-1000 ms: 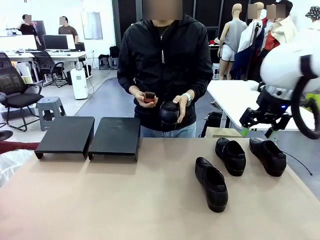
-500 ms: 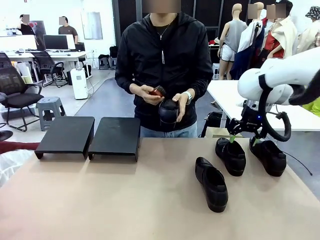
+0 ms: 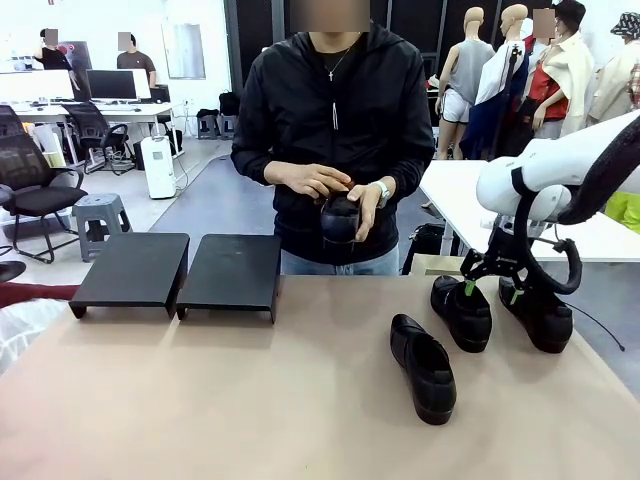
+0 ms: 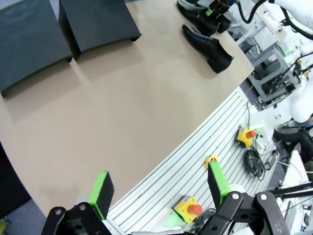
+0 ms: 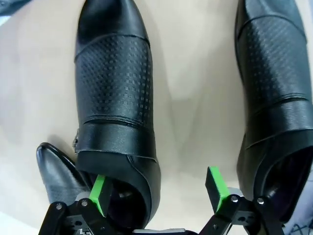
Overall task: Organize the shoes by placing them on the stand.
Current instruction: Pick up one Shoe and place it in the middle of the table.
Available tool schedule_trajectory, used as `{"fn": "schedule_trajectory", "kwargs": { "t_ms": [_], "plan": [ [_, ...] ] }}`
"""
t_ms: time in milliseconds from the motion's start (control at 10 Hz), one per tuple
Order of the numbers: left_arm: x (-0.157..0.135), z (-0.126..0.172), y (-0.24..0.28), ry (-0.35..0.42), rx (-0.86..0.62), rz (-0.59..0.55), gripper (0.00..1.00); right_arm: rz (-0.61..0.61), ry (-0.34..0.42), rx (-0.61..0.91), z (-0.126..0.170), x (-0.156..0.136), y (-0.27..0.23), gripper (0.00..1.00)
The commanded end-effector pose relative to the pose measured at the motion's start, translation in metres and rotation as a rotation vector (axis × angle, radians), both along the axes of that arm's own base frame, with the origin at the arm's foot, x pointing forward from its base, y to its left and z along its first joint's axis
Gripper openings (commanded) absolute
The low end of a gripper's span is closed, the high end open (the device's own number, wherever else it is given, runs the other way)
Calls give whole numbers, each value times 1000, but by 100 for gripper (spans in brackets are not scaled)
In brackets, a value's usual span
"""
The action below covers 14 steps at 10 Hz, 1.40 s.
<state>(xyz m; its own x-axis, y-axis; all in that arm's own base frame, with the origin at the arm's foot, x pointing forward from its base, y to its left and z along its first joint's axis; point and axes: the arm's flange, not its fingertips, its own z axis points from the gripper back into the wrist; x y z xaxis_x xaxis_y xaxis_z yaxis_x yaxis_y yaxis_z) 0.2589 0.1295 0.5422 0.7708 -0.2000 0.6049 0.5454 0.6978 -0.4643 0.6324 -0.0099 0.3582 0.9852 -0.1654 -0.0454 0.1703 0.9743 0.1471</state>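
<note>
Three black shoes lie on the table's right half: one nearest me (image 3: 423, 367), one in the middle (image 3: 462, 311) and one at the far right (image 3: 538, 312). The person at the far side holds another shoe (image 3: 340, 220) in both hands. The stand's two sections (image 3: 133, 270) (image 3: 232, 272) sit at the back left with bare tops. My right gripper (image 3: 490, 291) is open and low between the middle and far-right shoes. In the right wrist view that gripper (image 5: 156, 191) has one green pad (image 5: 98, 193) at the opening of the middle shoe (image 5: 115, 93) and the other pad beside the neighbouring shoe (image 5: 274, 88). My left gripper (image 4: 159, 188) hangs open over the table's near edge.
A slotted metal rail with yellow emergency-stop boxes (image 4: 188, 210) runs along the table's near side. A white table (image 3: 470, 195) stands behind on the right. The brown tabletop (image 3: 250, 390) lies bare between the stand and the shoes.
My right arm has come down from above the table to between the two right-hand shoes. The person has brought the other hand onto the held shoe.
</note>
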Motion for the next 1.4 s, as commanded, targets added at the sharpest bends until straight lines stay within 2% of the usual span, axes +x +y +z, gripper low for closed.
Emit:
{"fn": "schedule_trajectory", "kwargs": {
  "t_ms": [0,100,200,300,900,1100,1300],
  "plan": [
    [0,1,0,-15,-11,-16,100,1,33,-30,8,3,6,100],
    [0,1,0,-15,-11,-16,100,7,34,-33,7,3,8,100],
    [0,1,0,-15,-11,-16,100,18,36,-33,6,2,8,40],
    [0,1,0,-15,-11,-16,100,13,40,-36,6,1,10,0],
    [0,1,0,-15,-11,-16,100,5,61,-82,-3,4,23,0],
    [0,1,0,-15,-11,-16,100,13,72,-73,-2,4,24,0],
    [0,1,0,-15,-11,-16,100,15,50,-59,9,-1,23,0]
  ]
}}
